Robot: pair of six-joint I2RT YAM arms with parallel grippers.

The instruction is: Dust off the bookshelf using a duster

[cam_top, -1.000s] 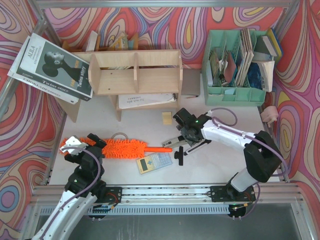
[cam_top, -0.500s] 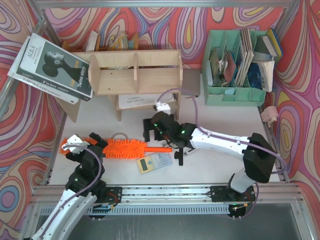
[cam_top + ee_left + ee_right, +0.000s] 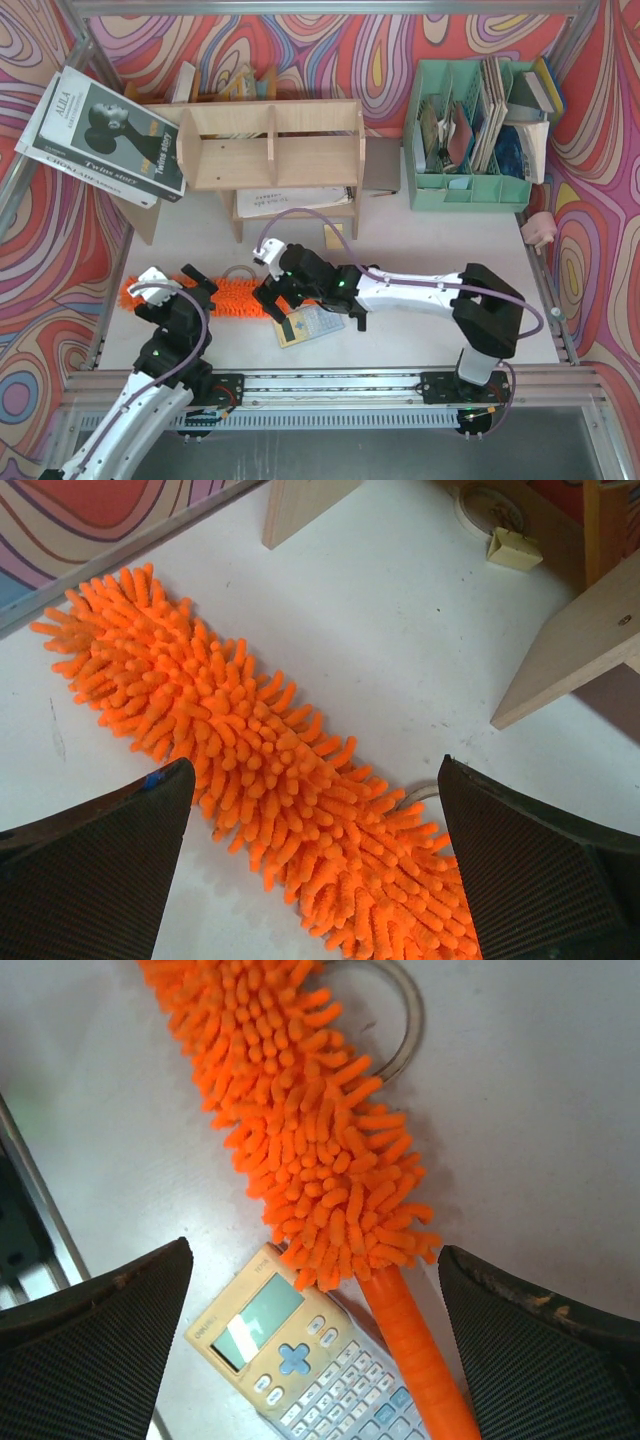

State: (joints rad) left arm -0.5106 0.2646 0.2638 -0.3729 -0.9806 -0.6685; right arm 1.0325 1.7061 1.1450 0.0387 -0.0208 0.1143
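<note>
The plywood bookshelf (image 3: 270, 150) stands at the back left; one of its panels (image 3: 570, 650) shows in the left wrist view. The orange fluffy duster (image 3: 225, 297) lies flat on the table in front of it. My left gripper (image 3: 178, 286) hovers open above the brush's left part (image 3: 270, 770), a finger on either side of it (image 3: 315, 780). My right gripper (image 3: 277, 298) is open too, over the spot where the fluff (image 3: 310, 1140) meets the orange handle (image 3: 410, 1330), and it hides most of the handle from above. Neither gripper (image 3: 315, 1260) holds anything.
A calculator (image 3: 310, 325) (image 3: 300, 1360) lies against the duster's handle. A small yellow block (image 3: 334, 235), a black tool (image 3: 358, 315) and a thin wire ring (image 3: 405, 1020) lie nearby. A mint-green file organiser (image 3: 470, 120) stands back right, and magazines (image 3: 100, 135) lean at the left.
My right arm has swung left from the table's middle to over the duster's handle end, and its jaws have opened wide. The left arm has barely moved.
</note>
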